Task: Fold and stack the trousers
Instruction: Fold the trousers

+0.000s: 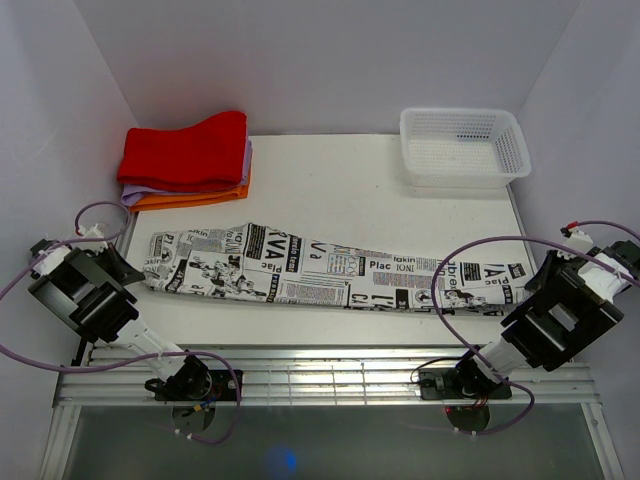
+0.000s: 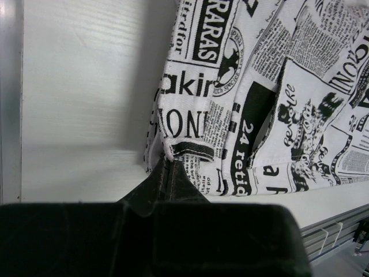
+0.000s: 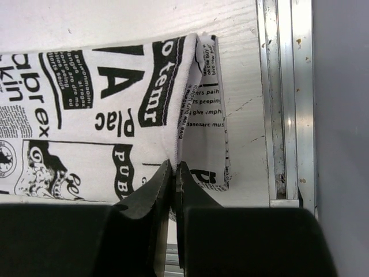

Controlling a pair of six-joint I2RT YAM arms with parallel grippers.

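Left gripper and right gripper clamp soft printed trousers (opposite ends).

Trousers spread across table; basket beyond.

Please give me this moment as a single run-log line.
stage: grasp before fold | trousers: laid out flat | left gripper: shut on its left end | right gripper: shut on its right hem

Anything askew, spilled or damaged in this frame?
Nothing stands out. The trousers lie flat along the table, the left end effector pinching the waist end and the right end effector the hem; the folded cloths and the basket sit tidy at the back.
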